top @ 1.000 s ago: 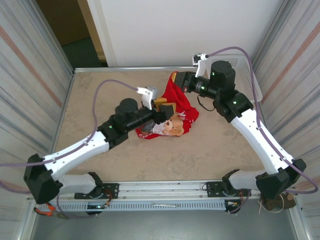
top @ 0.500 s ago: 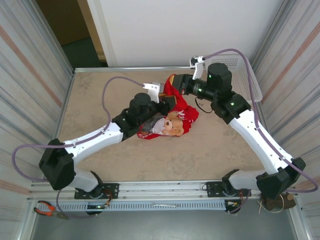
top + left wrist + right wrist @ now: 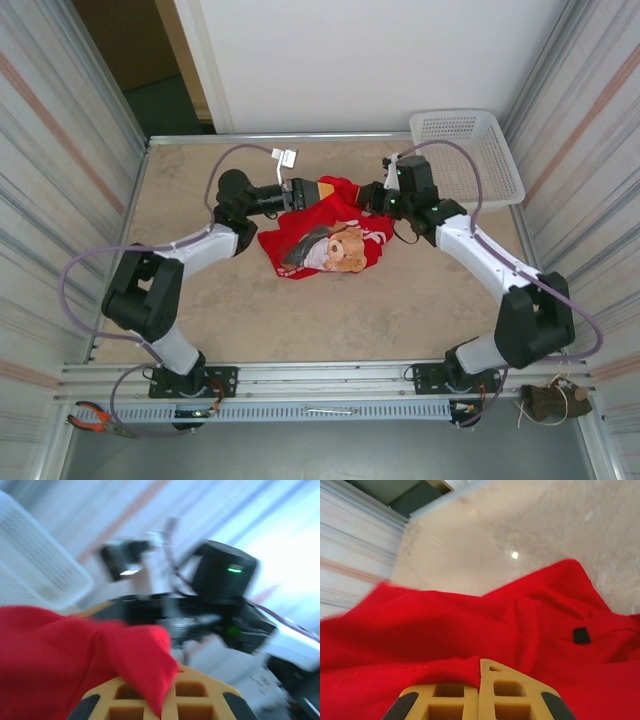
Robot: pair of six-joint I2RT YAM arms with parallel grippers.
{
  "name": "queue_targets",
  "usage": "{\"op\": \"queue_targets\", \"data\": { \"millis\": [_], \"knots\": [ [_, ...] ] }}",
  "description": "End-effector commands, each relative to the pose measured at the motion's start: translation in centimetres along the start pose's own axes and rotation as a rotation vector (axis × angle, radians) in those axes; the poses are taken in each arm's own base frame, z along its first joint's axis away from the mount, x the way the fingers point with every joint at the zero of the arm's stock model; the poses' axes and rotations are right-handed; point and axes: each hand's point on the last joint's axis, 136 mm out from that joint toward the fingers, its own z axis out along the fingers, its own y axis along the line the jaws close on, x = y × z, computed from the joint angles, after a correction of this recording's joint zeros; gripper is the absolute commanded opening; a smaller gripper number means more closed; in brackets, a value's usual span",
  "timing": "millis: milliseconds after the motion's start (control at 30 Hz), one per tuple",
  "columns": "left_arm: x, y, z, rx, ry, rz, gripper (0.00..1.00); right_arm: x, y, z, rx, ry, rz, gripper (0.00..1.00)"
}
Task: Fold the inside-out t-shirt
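We see the red t-shirt (image 3: 300, 235) bunched mid-table (image 3: 250, 310), teddy-bear print (image 3: 345, 250) up. L gripper (image 3: 323, 189) is clamped on its far-left edge, R gripper (image 3: 362, 196) is pinched on the far-right edge (fabric caught btwn yellow fingers (image 3: 505, 692)). White mesh basket (image 3: 465, 150) sits at the far-right corner.

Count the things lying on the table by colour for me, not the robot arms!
Red: 1, the t-shirt
White: 1, the mesh basket
Total: 2
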Motion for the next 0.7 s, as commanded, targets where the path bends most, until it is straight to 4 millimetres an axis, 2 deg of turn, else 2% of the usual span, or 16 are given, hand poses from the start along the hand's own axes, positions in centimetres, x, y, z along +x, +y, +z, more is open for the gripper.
{"op": "queue_targets", "data": {
  "millis": [0, 100, 167, 200, 267, 333, 367, 467, 567, 667],
  "knots": [
    [-0.3, -5.9, 0.0, 0.201, 0.102, 0.089, 0.0, 0.1, 0.1, 0.8, -0.016, 0.0, 0.016, 0.0],
    [-0.4, -5.9, 0.0, 0.204, 0.106, 0.096, 0.0, -0.1, 0.7, 0.2, -0.032, -0.009, 0.008, 0.0],
    [-0.4, -5.6, 0.2, 0.203, 0.117, 0.089, 0.01, -1.1, 1.8, -1.2, -0.062, -0.037, 0.001, 0.0],
    [-0.4, -5.2, 0.1, 0.192, 0.112, 0.079, 0.07, -1.8, 2.5, -2.1, -0.081, -0.06, -0.005, 0.0],
    [-0.6, -3.8, -0.2, 0.147, 0.077, 0.063, 0.29, -3.4, 4.9, -4.4, -0.142, -0.106, -0.027, 0.0],
    [-0.9, -2.2, -0.9, 0.087, 0.02, 0.054, 0.45, -4.6, 7.6, -6.6, -0.222, -0.129, -0.042, 0.0],
    [-1.1, -1.4, -1.2, 0.057, -0.004, 0.043, 0.49, -5.3, 9.2, -7.8, -0.266, -0.14, -0.051, 0.0],
    [-1.8, -0.7, -1.9, 0.017, -0.07, 0.045, 0.53, -6.6, 12.3, -10.5, -0.348, -0.177, -0.074, 0.0],
    [-2.3, -0.5, -2.6, -0.02, -0.129, 0.048, 0.55, -7.2, 13.7, -12.0, -0.386, -0.201, -0.082, 0.0],
    [-2.5, 0.2, -3.8, -0.1, -0.203, 0.048, 0.59, -7.3, 14.3, -12.6, -0.406, -0.208, -0.079, 0.0]
  ]
}}
